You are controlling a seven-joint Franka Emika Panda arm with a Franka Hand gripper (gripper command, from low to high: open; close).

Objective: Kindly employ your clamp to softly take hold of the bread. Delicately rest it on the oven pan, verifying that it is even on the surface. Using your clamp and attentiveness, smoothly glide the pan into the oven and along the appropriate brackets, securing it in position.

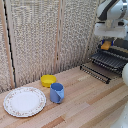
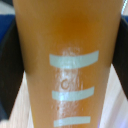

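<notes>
Bench [image 1: 85,102] carrying everything, largest first. Oven [image 1: 120,49] sitting at the exterior view's right edge, mostly cropped, front opening facing the bench. Oven pan [image 1: 107,61] lying drawn out of that opening, wire bars exposed, probably so bread can be set down from above. Patterned plate [image 1: 24,101], blue mug [image 1: 56,92] and yellow bowl [image 1: 48,80] standing close together, clear of the work. Hand [image 1: 107,41] hanging just above the pan, clenched on the bread [image 2: 67,65], dark fingers [image 2: 11,65] pressing both flanks; orange-brown surface filling the wrist view. Likely about to lower it flat.
</notes>
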